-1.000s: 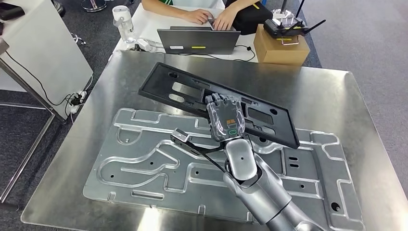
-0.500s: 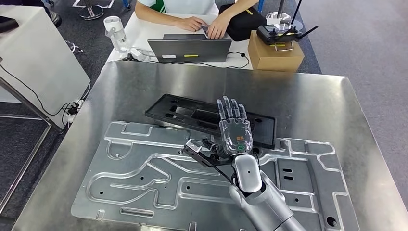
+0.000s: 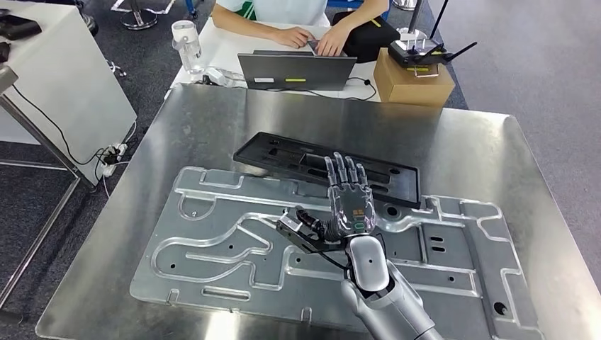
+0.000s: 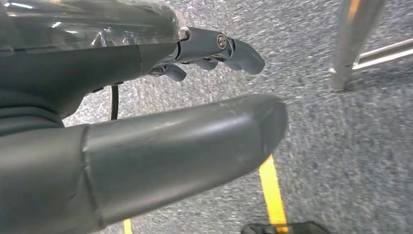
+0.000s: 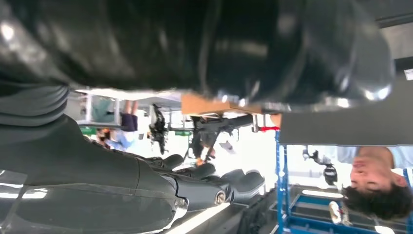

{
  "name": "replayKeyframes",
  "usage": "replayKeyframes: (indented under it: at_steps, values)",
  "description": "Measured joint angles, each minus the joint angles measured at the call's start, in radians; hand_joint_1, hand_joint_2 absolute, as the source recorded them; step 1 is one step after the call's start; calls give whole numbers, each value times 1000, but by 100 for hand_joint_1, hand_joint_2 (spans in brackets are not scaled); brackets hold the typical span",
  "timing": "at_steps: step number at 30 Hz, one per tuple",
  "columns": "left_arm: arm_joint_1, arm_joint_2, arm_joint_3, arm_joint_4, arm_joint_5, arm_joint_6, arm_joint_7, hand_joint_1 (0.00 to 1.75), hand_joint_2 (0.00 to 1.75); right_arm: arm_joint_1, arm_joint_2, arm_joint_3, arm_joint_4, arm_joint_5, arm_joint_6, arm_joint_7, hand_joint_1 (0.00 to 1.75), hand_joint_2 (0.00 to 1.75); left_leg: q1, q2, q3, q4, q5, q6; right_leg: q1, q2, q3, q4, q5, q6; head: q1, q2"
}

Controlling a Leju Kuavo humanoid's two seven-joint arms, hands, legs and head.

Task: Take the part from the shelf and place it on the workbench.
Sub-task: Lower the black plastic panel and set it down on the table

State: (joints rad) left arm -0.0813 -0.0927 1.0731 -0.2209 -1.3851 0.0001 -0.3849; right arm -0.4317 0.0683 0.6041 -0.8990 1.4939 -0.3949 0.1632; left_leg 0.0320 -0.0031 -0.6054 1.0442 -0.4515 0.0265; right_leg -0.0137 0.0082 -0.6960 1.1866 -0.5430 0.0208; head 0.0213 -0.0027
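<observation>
- Since the earlier head frames the black part (image 3: 326, 168) has dropped from a tilted pose under the right hand (image 3: 349, 202) to lie flat on the workbench (image 3: 468, 142). The fingers now stand straight and apart above it, holding nothing. The whole picture has also shifted a little, so your camera moved.
- Head view: you see the part as a long, flat black panel with cut-out slots, its near edge resting on the far edge of the large embossed metal plate (image 3: 212, 241). The hand hides a stretch of that near edge, so you cannot tell whether the fingertips touch it. Beyond the bench a person types at a laptop (image 3: 298, 71); a cardboard box (image 3: 411, 85) carries a controller with antennas on top, its details too small to read.
- Left wrist view: the left hand (image 4: 160, 97) hangs over grey carpet with a yellow floor line (image 4: 272, 195). The thumb lies well apart from the dark fingers, nothing between them. A metal leg (image 4: 348, 44) is cut off by the frame.
- Right wrist view: the picture is inverted and largely blocked by a dark, blurred surface close to the lens; the fingers (image 5: 214, 187) extend with nothing in them.
</observation>
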Motion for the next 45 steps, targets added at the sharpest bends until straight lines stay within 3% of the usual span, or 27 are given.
replayKeyframes:
  at_steps: [2,3,4,7,9,12,14,16,17,18,19,21,23,24,25,27,28,30,32,33,35,37,39,40,42,43,45]
  values:
    - [1,0,0,0,0,-2,1,0,0,4,0,-2,3,0,-1,0,0,0,-3,4,-23,1,17,1,-1,-2,-26,114,-69,4,0,0]
    - [1,0,0,0,0,-3,1,0,0,7,0,-4,4,0,-1,0,0,0,-4,5,-34,1,25,1,0,-3,-20,135,-74,3,0,0]
    - [1,0,1,0,0,-4,2,0,0,9,0,-5,6,0,-1,0,0,0,-6,5,-44,1,33,0,0,-3,5,119,-60,0,0,0]
    - [1,-1,1,0,0,-5,3,0,0,9,0,-7,6,0,-2,0,0,0,-8,4,-66,0,57,-8,9,-4,152,-79,-8,-21,-1,0]
    - [1,-3,1,0,0,-6,3,0,0,6,1,-9,5,0,-3,0,0,0,-6,5,-67,-7,74,-20,19,-5,200,-160,-3,-30,-1,0]
    - [3,-3,1,0,0,-6,3,0,0,6,1,-11,6,0,-4,0,0,0,-4,4,-70,-22,90,-41,18,-7,190,-186,31,-43,0,0]
    - [5,-3,1,0,0,-6,4,0,0,6,4,-11,6,0,-4,-1,0,0,-6,3,-88,17,30,-47,12,-11,170,-204,66,-56,-1,0]
    - [5,-1,1,0,0,-6,6,0,0,8,5,-11,6,0,-5,-1,0,0,-5,3,-112,126,-72,-49,16,-12,141,-204,90,-63,-1,0]
    - [5,0,1,0,0,-6,8,0,0,10,5,-12,6,0,-5,-2,0,0,-5,3,-119,185,-101,-51,18,-13,123,-199,101,-62,-1,0]
    - [4,2,1,0,0,-6,10,0,0,12,5,-12,7,1,-5,-2,0,0,-6,3,-117,229,-108,-53,20,-14,105,-193,110,-62,-2,0]
    - [4,2,1,0,0,-6,12,0,0,14,5,-12,7,2,-6,-2,0,0,-6,3,-101,243,-93,-53,21,-15,86,-185,119,-61,-2,0]
    - [4,3,1,0,0,-7,16,0,0,16,5,-13,7,4,-8,-3,0,0,-6,3,-21,170,-52,-51,21,-15,49,-165,133,-56,-2,0]
    - [0,4,1,0,0,-7,19,0,0,17,7,-15,6,8,-12,-2,0,0,-11,2,74,41,-66,-42,23,-15,24,-146,144,-47,-2,0]
    - [-1,4,1,0,0,-7,21,0,0,18,8,-16,5,11,-15,-2,0,0,-14,1,99,0,-81,-36,24,-16,19,-141,150,-42,-1,0]
    - [-1,4,1,0,-1,-7,22,0,0,19,10,-17,5,15,-20,-2,0,0,-18,0,107,-18,-87,-30,24,-16,17,-140,158,-37,-1,0]
    - [-1,4,1,0,-1,-8,25,0,0,22,14,-20,6,20,-29,-2,0,0,-16,2,95,-23,-70,-14,22,-14,13,-141,166,-26,-1,0]
    - [-2,4,1,0,-1,-9,27,0,0,23,15,-22,7,23,-35,-2,0,0,-14,4,88,-26,-58,-5,21,-11,6,-131,148,-20,0,0]
    - [-3,4,1,0,0,-10,28,0,0,29,17,-27,9,29,-53,1,0,0,-10,10,63,-30,-31,7,15,-8,-18,-58,57,-9,0,0]
    - [-2,4,2,0,2,-10,27,0,0,43,20,-31,9,35,-84,8,0,0,-10,10,31,-29,-6,9,9,-8,-41,63,-33,0,0,0]
    - [0,4,3,0,5,-10,26,0,0,55,21,-33,7,38,-102,12,0,0,-10,10,15,-28,5,8,6,-8,-42,109,-45,3,0,0]
    - [3,4,5,0,10,-8,24,0,0,86,21,-41,-5,46,-137,22,0,0,-10,11,-14,-26,26,3,3,-8,4,112,-10,3,0,0]
    - [6,2,9,0,17,-6,23,0,0,119,22,-52,-33,55,-167,30,0,0,-10,10,-34,-25,44,-3,5,-8,114,-14,24,-7,0,0]
    - [8,-1,15,0,23,-3,23,0,0,153,22,-67,-73,64,-196,35,0,0,-10,9,-41,-26,62,-14,12,-8,208,-151,10,-19,0,0]
    - [9,-2,19,0,25,-2,22,0,0,171,22,-75,-93,68,-208,37,0,0,-8,9,-42,-30,71,-21,17,-8,228,-187,1,-23,0,0]
    - [12,-2,26,0,30,0,22,0,0,208,23,-89,-126,72,-225,38,0,0,-5,9,-44,-38,85,-36,19,-9,223,-203,17,-34,0,0]
    - [13,-2,28,0,31,0,22,0,0,224,24,-95,-140,72,-231,38,0,0,-4,9,-49,-34,75,-42,17,-10,216,-209,29,-42,0,0]
    - [17,-2,31,0,37,0,21,0,0,259,28,-108,-169,72,-247,35,0,0,-4,8,-72,31,-8,-48,13,-14,194,-218,57,-57,-1,0]
